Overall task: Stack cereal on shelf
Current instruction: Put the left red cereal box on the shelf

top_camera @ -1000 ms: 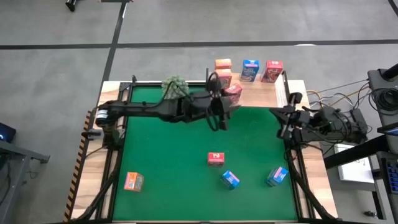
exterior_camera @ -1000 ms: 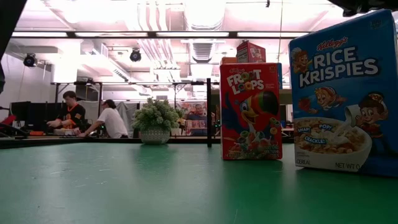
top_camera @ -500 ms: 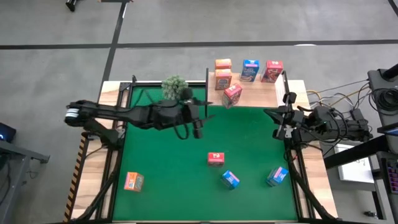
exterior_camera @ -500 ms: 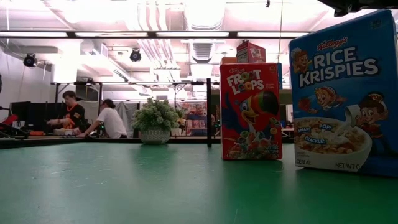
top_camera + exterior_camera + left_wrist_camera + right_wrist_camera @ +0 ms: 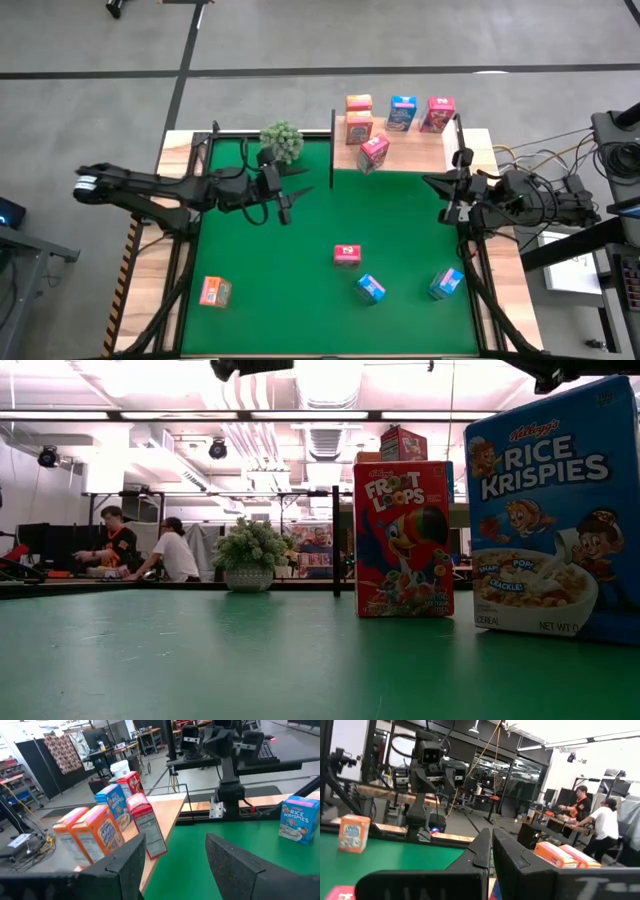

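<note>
Green mat (image 5: 330, 290) lies wide and bare around the empty, open left gripper (image 5: 285, 207), shelf (image 5: 400, 148) boxes well apart.

Two dark slender jointed arms, black cables looped along them, left gripper (image 5: 284, 205) with flat matte-black fingers (image 5: 232, 865)

Five cereal boxes are gathered on the wooden shelf (image 5: 420, 148) at the far right, a red one (image 5: 373, 152) tilted. Four more are scattered over the near mat: orange (image 5: 214, 291), red (image 5: 346, 255), two blue (image 5: 370, 289) (image 5: 446, 283).
</note>
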